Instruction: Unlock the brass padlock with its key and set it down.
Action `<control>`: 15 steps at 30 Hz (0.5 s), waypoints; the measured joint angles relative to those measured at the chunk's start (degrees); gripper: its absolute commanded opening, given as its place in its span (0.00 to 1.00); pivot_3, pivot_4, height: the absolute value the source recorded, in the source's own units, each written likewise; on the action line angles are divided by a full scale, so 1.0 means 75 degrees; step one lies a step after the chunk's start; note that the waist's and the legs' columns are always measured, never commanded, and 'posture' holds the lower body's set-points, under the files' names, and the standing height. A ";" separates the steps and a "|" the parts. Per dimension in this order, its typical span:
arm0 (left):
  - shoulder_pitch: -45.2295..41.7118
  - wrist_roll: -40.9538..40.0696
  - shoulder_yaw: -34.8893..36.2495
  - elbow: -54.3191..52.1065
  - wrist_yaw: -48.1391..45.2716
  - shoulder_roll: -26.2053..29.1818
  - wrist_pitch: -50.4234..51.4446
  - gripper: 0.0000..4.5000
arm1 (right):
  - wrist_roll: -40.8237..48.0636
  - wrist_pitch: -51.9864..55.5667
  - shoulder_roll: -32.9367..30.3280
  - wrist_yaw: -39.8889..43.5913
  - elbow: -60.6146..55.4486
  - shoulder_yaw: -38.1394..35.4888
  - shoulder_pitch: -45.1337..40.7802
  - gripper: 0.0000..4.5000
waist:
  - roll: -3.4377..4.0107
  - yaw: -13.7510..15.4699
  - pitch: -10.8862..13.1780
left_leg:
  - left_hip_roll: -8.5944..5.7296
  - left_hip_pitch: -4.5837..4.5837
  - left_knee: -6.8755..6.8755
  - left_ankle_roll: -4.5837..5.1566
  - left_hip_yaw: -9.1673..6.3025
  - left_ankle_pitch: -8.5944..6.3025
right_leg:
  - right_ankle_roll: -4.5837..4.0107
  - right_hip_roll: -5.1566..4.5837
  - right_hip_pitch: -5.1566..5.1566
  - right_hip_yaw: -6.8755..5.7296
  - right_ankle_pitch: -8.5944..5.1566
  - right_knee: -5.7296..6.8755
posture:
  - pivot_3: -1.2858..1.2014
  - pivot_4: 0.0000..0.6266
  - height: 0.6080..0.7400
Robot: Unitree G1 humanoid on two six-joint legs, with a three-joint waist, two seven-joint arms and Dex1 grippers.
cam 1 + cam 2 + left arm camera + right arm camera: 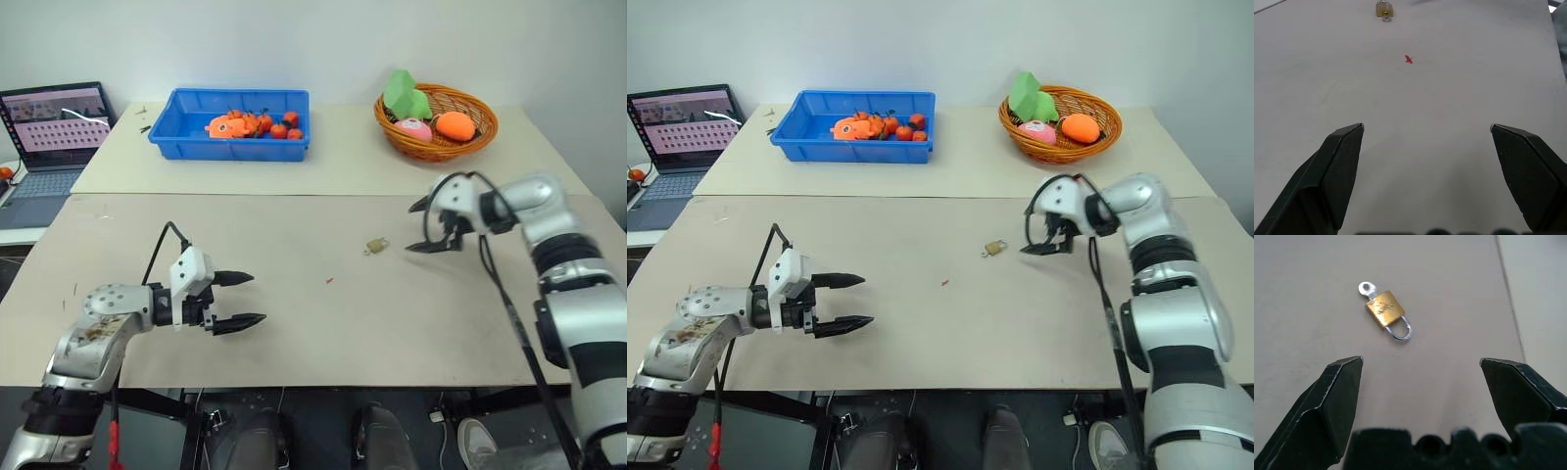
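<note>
The padlock (376,246) lies flat on the beige surface (294,333), near its middle. In the right wrist view the brass body shows with its silvery shackle seated in it, and the key (1367,289) sticks out of the opposite end, its round bow resting on the surface. Nothing grips either of them.

The right claw (429,228) hangs just beside the padlock, on the robot's right of it, tilted down toward the surface. Its two black fingers (1337,401) stand wide apart and hold nothing; the padlock sits ahead of the gap between them, not yet within it.

The left claw (240,300) is well apart from the padlock, nearer the robot and to its left, pointing roughly level across the surface. Its fingers (1337,166) are also spread wide and empty. From its wrist view the padlock is small and far ahead.

A tiny red speck (330,281) lies on the surface between the padlock and the left claw, closer to the padlock.

Beyond the padlock, on the farther surface, stand a blue tray (186,137) with small red and orange things, and a wicker basket (436,147) with green, pink and orange things. A laptop (54,132) sits open far to the left of the padlock.
</note>
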 measured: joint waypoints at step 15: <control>0.0131 -0.0037 0.0028 -0.0395 0.0420 0.0005 0.0254 0.98 | 0.1061 0.3238 0.0328 -0.0787 0.0699 -0.2126 -0.0495 1.00 | 0.0032 -0.0036 0.0028 | -0.0002 -0.0001 0.0006 -0.0005 -0.0004 0.0001 | -0.0001 -0.0004 0.0002 -0.0006 0.0001 0.0014 | 0.52 0.24 0.43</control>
